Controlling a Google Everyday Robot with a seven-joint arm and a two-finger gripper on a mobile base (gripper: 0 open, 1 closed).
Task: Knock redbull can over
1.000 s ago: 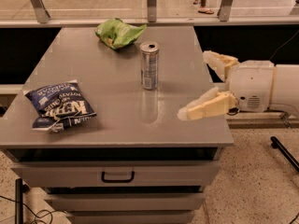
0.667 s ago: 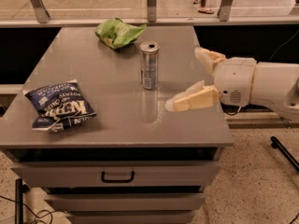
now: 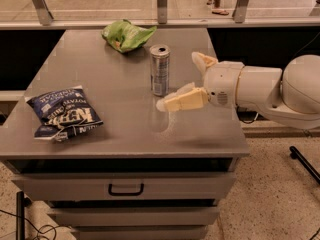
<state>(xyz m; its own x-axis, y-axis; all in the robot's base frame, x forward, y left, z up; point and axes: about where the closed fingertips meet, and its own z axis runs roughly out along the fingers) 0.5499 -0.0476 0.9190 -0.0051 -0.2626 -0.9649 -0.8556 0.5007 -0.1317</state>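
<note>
The redbull can stands upright near the middle of the grey table, a slim silver can with a round pull-tab top. My gripper reaches in from the right at can height, open, with its cream fingers spread. The near finger has its tip just in front of the can's base. The far finger lies behind and further right. The can is not between the fingers.
A green snack bag lies at the table's far edge behind the can. A dark blue chip bag lies at the front left. Drawers sit under the table. A glass railing runs behind.
My gripper has moved left across the table toward the can, from near the right edge to right beside it. The can still stands upright.
</note>
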